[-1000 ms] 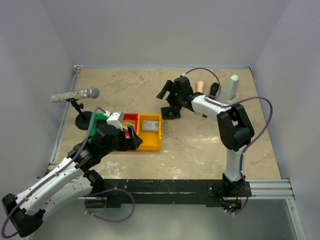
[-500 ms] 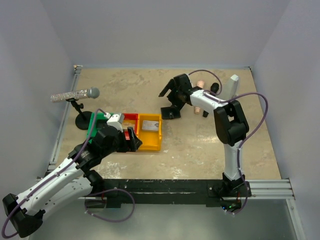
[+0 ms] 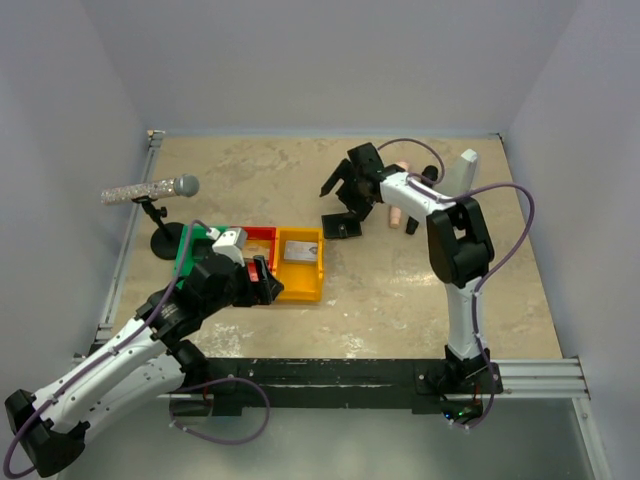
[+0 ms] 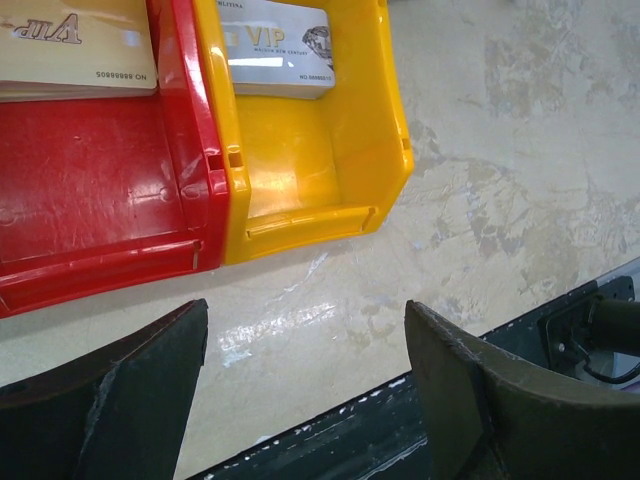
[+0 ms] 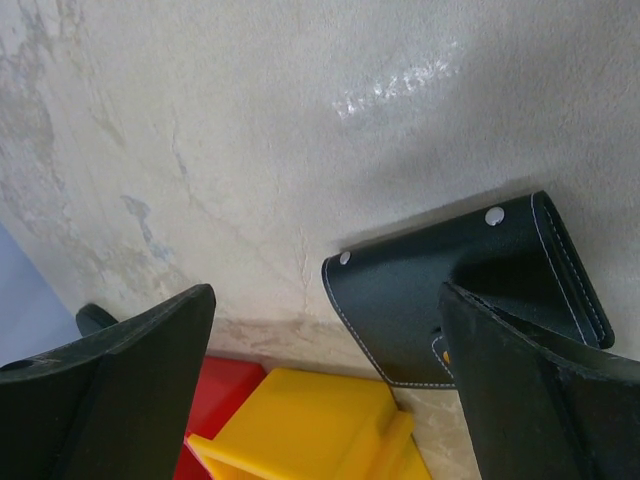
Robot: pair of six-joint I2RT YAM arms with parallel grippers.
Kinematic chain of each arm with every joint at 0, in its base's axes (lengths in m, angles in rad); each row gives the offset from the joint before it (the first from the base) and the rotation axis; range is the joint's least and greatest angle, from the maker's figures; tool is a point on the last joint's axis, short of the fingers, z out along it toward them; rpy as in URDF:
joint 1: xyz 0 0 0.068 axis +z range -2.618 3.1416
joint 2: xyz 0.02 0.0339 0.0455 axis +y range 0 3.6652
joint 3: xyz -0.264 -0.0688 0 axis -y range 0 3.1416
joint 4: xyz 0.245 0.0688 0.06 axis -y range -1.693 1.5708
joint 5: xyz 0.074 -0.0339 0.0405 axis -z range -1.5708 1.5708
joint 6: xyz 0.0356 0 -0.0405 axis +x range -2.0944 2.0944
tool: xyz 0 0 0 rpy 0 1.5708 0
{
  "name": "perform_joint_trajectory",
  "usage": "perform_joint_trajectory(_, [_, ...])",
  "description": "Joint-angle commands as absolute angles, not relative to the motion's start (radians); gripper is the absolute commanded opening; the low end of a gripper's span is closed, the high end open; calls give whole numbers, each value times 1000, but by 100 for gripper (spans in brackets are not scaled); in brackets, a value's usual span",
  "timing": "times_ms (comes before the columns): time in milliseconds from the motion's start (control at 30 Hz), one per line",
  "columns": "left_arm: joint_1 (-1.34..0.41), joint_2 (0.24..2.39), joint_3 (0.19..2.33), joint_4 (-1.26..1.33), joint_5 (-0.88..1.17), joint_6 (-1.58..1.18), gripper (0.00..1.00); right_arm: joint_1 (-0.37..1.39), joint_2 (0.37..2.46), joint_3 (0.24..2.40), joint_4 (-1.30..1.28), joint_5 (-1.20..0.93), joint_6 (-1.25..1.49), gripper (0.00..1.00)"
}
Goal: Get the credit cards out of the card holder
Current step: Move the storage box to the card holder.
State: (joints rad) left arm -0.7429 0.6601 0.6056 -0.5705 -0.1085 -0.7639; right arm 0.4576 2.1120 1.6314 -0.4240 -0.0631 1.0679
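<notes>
Right wrist: the right tool hangs spread wide over the black card holder, flat on the worktop. It is likely light, limp leather, best pinched at an edge. The left tool, likewise released and empty, overlooks a slick, thick stack of silvery cards in the yellow bin and a stack of tan cards in the red bin.

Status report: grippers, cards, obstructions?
Left gripper open, empty. Right gripper open over card holder. Silver cards in yellow bin, tan cards in red bin. Nothing blocking.

Overhead view, close wrist views (yellow bin shared)
</notes>
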Motion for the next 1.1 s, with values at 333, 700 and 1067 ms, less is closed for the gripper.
perform_joint_trajectory(333, [-749, 649, 594, -541, -97, -776, 84, 434, 2013, 1584, -543, -205, 1022, 99])
perform_joint_trajectory(700, [-749, 747, 612, -492, -57, -781, 83, 440, 1844, 1404, -434, -161, 812, 99])
perform_joint_trajectory(1067, [-749, 765, 589, -468, -55, -790, 82, 462, 1868, 1477, -568, -400, 604, 99])
